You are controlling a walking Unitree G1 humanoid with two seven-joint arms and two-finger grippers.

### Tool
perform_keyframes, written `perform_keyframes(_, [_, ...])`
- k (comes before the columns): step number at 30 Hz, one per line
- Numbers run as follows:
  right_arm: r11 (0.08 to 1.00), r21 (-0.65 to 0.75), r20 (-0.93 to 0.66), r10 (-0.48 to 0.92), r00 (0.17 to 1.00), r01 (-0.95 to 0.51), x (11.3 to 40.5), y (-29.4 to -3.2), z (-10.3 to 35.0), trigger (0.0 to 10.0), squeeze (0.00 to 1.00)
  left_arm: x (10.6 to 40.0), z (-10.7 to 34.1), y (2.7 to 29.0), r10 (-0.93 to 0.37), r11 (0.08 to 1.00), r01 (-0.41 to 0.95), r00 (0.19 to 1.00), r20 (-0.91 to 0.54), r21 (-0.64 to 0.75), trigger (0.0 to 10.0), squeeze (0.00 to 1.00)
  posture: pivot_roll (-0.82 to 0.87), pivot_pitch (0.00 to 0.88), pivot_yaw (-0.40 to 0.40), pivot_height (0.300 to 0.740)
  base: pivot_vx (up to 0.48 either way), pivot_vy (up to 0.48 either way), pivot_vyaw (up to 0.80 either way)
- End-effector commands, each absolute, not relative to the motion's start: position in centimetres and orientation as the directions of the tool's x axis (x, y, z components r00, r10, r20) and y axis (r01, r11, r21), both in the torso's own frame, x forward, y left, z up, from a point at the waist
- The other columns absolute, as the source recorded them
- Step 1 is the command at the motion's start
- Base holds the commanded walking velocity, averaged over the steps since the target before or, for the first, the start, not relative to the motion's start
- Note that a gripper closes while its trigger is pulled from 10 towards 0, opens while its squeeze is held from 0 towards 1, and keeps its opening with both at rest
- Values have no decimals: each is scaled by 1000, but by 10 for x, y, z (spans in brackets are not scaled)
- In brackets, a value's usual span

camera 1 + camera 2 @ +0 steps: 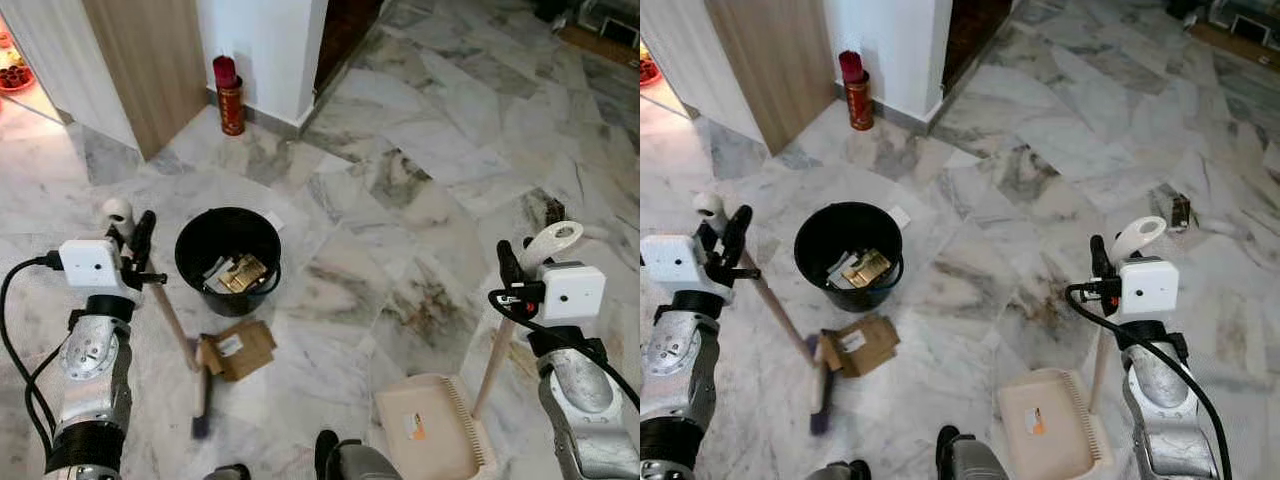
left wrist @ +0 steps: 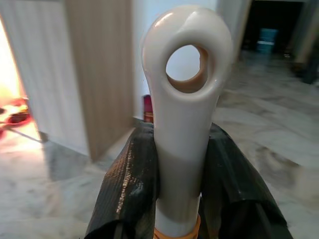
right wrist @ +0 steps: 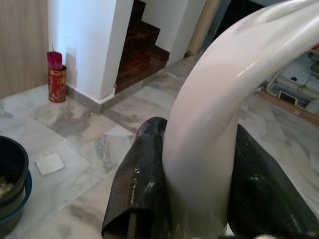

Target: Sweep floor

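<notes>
At the lower left of the frame, the left hand [image 1: 143,250] is closed around the top of the broom [image 1: 178,330] handle. The stick goes down at a slant to the brush head, which lies on the floor [image 1: 420,150] just beside a cardboard box [image 1: 238,348]. At the lower right, the right hand [image 1: 512,268] is closed around the white handle of the dustpan [image 1: 425,435]; the pan rests flat on the floor, well apart from the box.

Just above the box stands a black bucket [image 1: 228,258] with some rubbish already inside. I think one risk is that a strong stroke pushes the box against the bucket and tips it, because the two are so close. Another risk is that the box slides past the pan, because the pan is far to the right and the floor looks smooth.

The floor is glossy grey-white marble tile. In the upper left are a wooden panel and a white pillar, with a red tin [image 1: 230,95] at its base. Behind the pillar there are dark steps.
</notes>
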State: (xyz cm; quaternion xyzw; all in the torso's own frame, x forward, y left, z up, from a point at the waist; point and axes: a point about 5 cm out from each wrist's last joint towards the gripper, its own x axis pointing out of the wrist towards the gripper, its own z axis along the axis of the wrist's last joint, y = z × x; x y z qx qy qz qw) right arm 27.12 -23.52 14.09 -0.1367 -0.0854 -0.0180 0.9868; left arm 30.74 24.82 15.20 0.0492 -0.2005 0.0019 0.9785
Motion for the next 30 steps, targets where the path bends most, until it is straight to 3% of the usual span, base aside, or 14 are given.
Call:
perform_keyframes(1, [954, -286, 186, -37, 982, 90, 268, -244, 147, 10000, 0, 306, 147, 243, -44, 998, 22, 924, 379, 64, 10000, 0, -105, 306, -161, 740, 0, 0, 0])
perform_keyframes(8, [965, -246, 187, -43, 981, 89, 278, -231, 142, 10000, 0, 305, 155, 230, -139, 990, 131, 916, 377, 47, 10000, 0, -44, 280, -120, 740, 0, 0, 0])
perform_keyframes(17, [974, -200, 192, -69, 979, 108, 285, -220, 133, 10000, 0, 307, 162, 220, -127, 984, 167, 905, 405, -66, 10000, 0, -2, 244, -66, 740, 0, 0, 0])
perform_keyframes(30, [973, -171, 208, -116, 971, 153, 296, -212, 126, 10000, 0, 315, 166, 199, -192, 958, 259, 898, 395, -124, 10000, 0, 49, 201, -14, 740, 0, 0, 0])
